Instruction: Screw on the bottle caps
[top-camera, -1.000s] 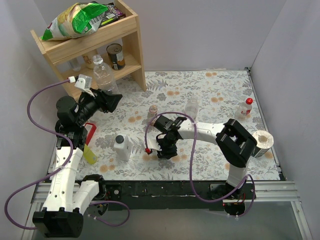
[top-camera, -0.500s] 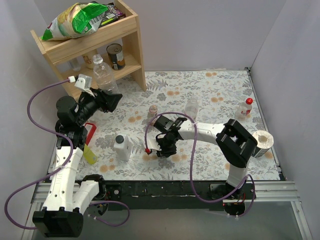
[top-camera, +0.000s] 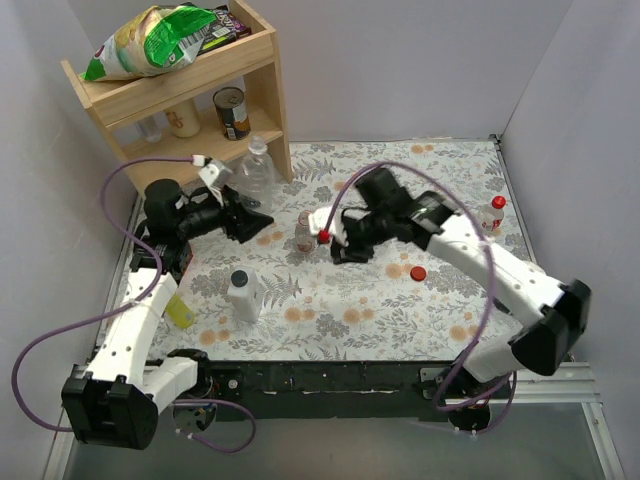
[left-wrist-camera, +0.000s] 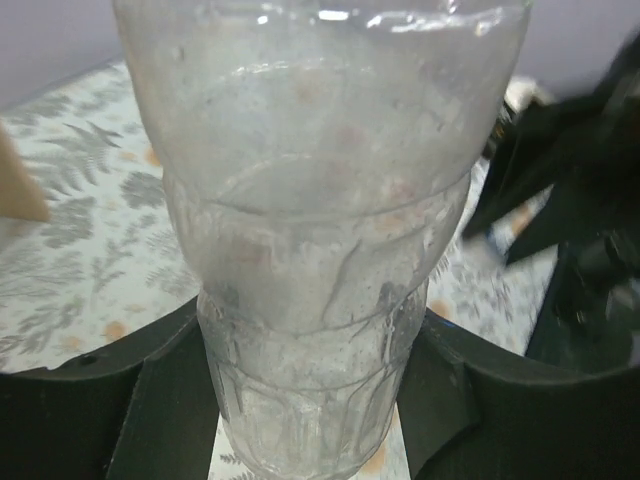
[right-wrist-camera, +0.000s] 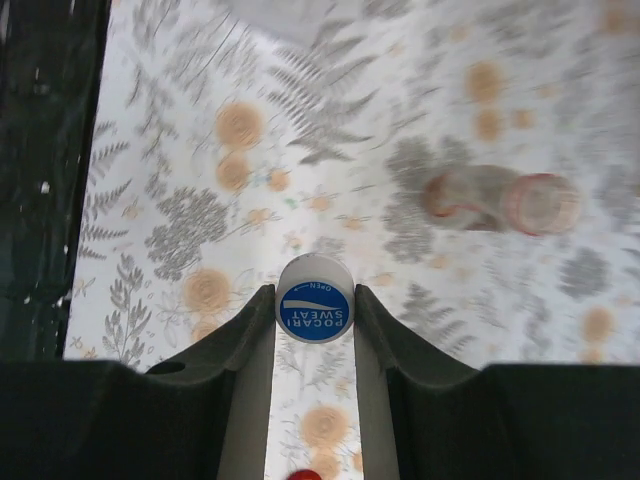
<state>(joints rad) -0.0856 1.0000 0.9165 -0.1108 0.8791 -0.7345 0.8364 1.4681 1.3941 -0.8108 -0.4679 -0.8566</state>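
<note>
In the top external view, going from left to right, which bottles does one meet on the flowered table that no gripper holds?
yellow bottle → white dark-capped bottle → small clear bottle → red-capped bottle

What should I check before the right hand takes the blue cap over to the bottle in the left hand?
1. Left hand gripping the clear bottle: ok, there is a finger on each side of it.
2. Right hand holding the blue cap: ok, pinched between its fingers.
3. Cap lined up over the bottle's neck: not ok, the right hand is off to the side, above the mat.
4. Neck free of any cap: cannot tell, it is out of the wrist view and too small from above.
5. Path between the hands: ok, the small bottle sits well below both hands.
</note>
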